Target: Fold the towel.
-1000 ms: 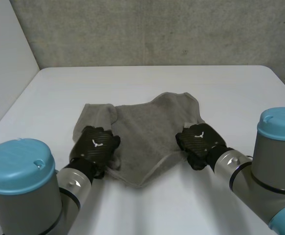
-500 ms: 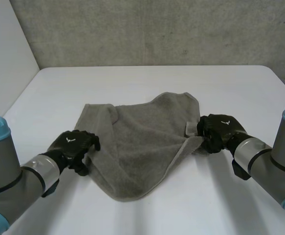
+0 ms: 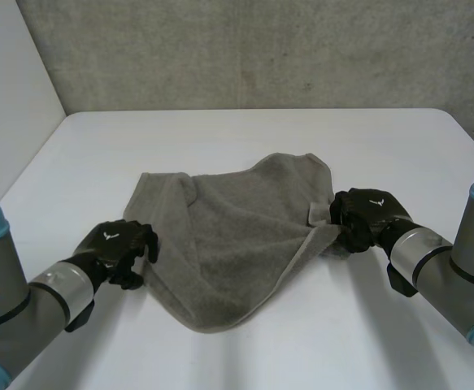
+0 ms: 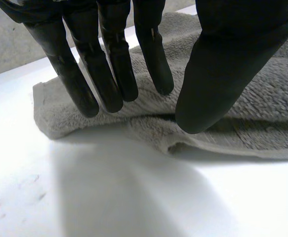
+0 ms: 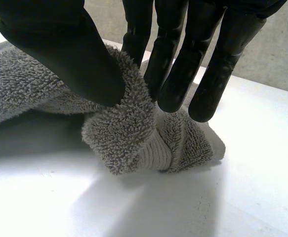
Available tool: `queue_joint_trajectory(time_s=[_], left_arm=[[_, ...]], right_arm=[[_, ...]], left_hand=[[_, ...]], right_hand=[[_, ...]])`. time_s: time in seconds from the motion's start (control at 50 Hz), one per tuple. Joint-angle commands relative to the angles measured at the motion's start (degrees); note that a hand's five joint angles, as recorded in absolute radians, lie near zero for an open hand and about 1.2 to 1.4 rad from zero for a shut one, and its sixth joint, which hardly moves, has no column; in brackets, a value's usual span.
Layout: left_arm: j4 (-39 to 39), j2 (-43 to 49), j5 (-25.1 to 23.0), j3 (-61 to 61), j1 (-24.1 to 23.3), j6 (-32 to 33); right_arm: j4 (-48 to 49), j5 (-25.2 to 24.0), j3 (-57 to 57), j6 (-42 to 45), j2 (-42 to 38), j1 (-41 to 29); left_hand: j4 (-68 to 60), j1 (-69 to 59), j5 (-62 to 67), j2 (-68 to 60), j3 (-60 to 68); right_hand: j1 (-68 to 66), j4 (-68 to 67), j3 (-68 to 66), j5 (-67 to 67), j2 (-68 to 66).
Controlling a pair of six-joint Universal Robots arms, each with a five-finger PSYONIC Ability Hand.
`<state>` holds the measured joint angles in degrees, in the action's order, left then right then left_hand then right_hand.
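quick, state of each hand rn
Left hand: open, held straight over the towel edge.
Right hand: shut on the towel, pinching a bunched edge.

Grey towel (image 3: 237,236) bunches at right robot hand (image 3: 365,218).

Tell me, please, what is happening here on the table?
A two-armed robot is working on a grey towel, which lies crumpled on the white table. The right hand pinches the towel's right side between thumb and fingers. The left hand is at the towel's left edge with straight fingers, holding nothing yet.
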<state>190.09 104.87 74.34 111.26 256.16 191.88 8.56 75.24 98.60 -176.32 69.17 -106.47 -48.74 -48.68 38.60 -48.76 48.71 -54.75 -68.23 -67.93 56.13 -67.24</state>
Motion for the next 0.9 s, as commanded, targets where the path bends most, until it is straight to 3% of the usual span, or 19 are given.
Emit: queue_joint_trajectory(time_s=[0.02, 0.14, 0.28, 0.42, 0.68, 0.9], left_arm=[[-0.3, -3.3, -0.3, 3.8, 2.5, 1.2], [-0.3, -0.8, -0.1, 3.5, 2.2, 6.8], [0.1, 3.1, 0.2, 1.9, 1.9, 10.4], [0.2, 4.9, 0.1, -1.2, 0.6, 10.3], [0.6, 8.5, 0.4, -6.8, -6.2, 10.3], [2.2, 10.9, 0.1, -8.7, -6.7, 10.6]], right_arm=[[0.1, 0.0, -0.1, 0.3, -0.1, 0.1], [0.1, 0.0, -0.1, 0.4, 0.0, 0.0], [0.1, 0.0, 0.2, 0.5, 0.0, -0.1], [0.1, 0.0, 0.2, 0.7, 0.0, -0.2], [0.1, -0.2, 0.5, 1.0, -0.2, -0.6], [0.1, -0.2, 0.5, 1.0, -0.2, -0.6]], left_hand=[[-6.9, -7.0, 7.0, -6.9, 6.9], [1.2, 1.1, -1.0, 1.2, -1.1], [2.0, 2.0, -1.9, 2.0, -2.0], [7.4, 7.3, -7.3, 7.4, -7.4], [7.7, 7.7, -7.6, 7.8, -7.7], [7.6, 7.5, -7.4, 7.6, -7.5]], right_hand=[[-25.3, -11.8, -12.1, 13.9, -12.8], [-25.3, -11.8, -12.1, 13.9, -12.8], [-25.3, -11.8, -12.1, 13.9, -12.8], [-25.3, -11.8, -12.1, 13.9, -12.8], [-25.3, -11.8, -12.1, 13.9, -12.8], [-25.3, -11.8, -12.1, 13.9, -12.8]])
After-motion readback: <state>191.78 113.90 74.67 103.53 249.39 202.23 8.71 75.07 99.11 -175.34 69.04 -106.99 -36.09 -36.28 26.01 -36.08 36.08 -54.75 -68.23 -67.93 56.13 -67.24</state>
